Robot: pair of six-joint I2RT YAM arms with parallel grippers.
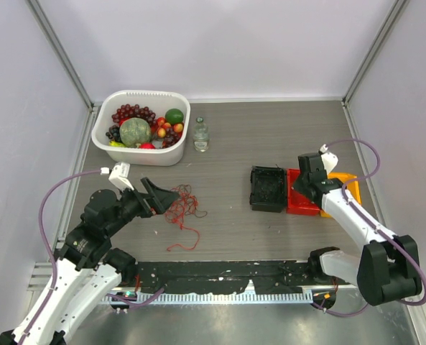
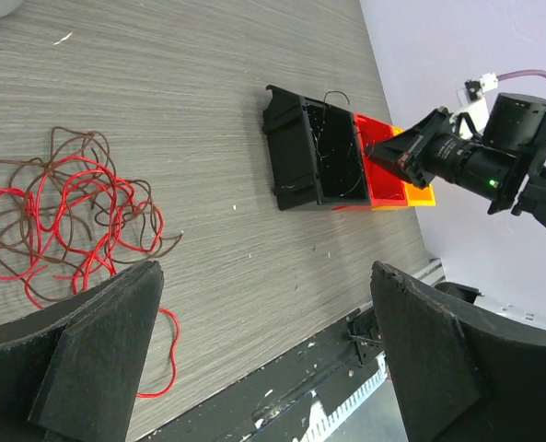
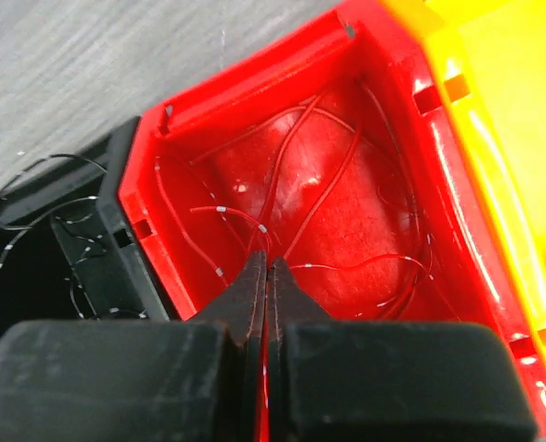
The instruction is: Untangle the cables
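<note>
Several cables (image 2: 70, 203) lie tangled just ahead of the wide-open left gripper (image 1: 171, 203), toward the table's (image 1: 234, 237) near edge; the right gripper (image 3: 265, 262), shut, sits well apart.

Robot lab, a closed test cell, not a home or shop. The surface (image 1: 270, 237) was grey wood-grain, boxed in on three sides by blank pale panels (image 1: 220, 43) held on aluminium posts (image 1: 60, 50). The left arm (image 1: 90, 237) and right arm (image 1: 356, 215) were bolted to a black rail (image 1: 220, 273) at the near edge, with lilac hoses (image 1: 362, 141) looping off them. The rest looked like test props: a white tub (image 1: 105, 136) of fruit (image 1: 135, 131), a clear bottle (image 1: 201, 135) just beside it, a black bin (image 1: 267, 190), red bin (image 1: 300, 205) and orange bin (image 1: 345, 180) in a touching row, and thin cables (image 1: 184, 208) loose on the surface.
</note>
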